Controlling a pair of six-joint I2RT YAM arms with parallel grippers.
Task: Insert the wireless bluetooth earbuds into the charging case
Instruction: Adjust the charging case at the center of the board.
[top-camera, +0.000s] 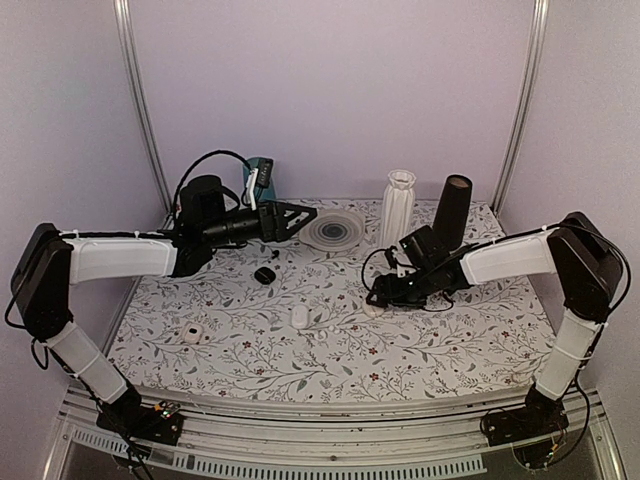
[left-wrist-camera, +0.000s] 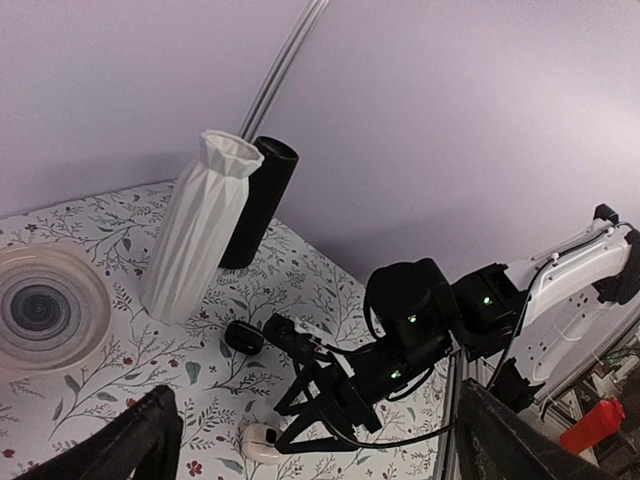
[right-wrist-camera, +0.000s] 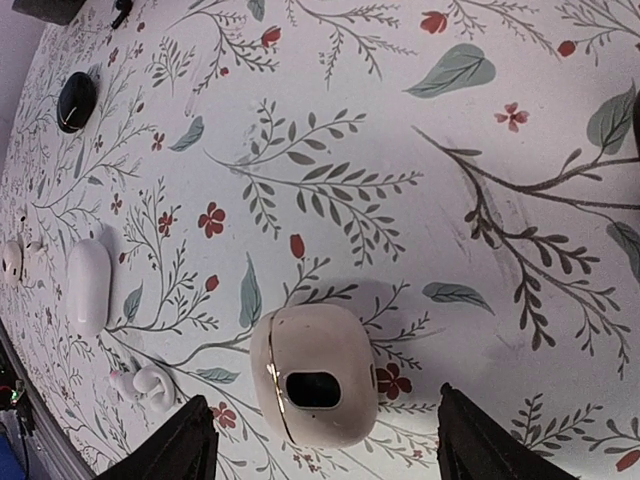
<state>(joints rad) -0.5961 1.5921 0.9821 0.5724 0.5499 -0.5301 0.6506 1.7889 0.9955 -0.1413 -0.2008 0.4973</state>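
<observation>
A white bud (right-wrist-camera: 145, 385) lies loose on the counter (top-camera: 450, 340), near its middle and slightly toward the near edge. It sits between a closed white case (right-wrist-camera: 88, 285) and the case (right-wrist-camera: 315, 375) under the right arm. That case is right of the counter's centre, with a dark oval recess facing up. I cannot tell whether the recess is an empty socket.

The right end effector (top-camera: 383, 296) hovers just above the case, fingers spread and holding nothing. The step in hand looks like the pickup, with no bud gripped or seated yet. Next it should drop low over the case and grip it without flicking it away.

The left end effector (top-camera: 295, 218) hangs high near the back middle of the counter, also spread and empty.

Only the right wrist view resolves the bud and the recess; from above the arm covers most of the case. The left wrist view shows a black case (left-wrist-camera: 243, 337) close behind the right arm, below the vase (left-wrist-camera: 195, 225).
</observation>
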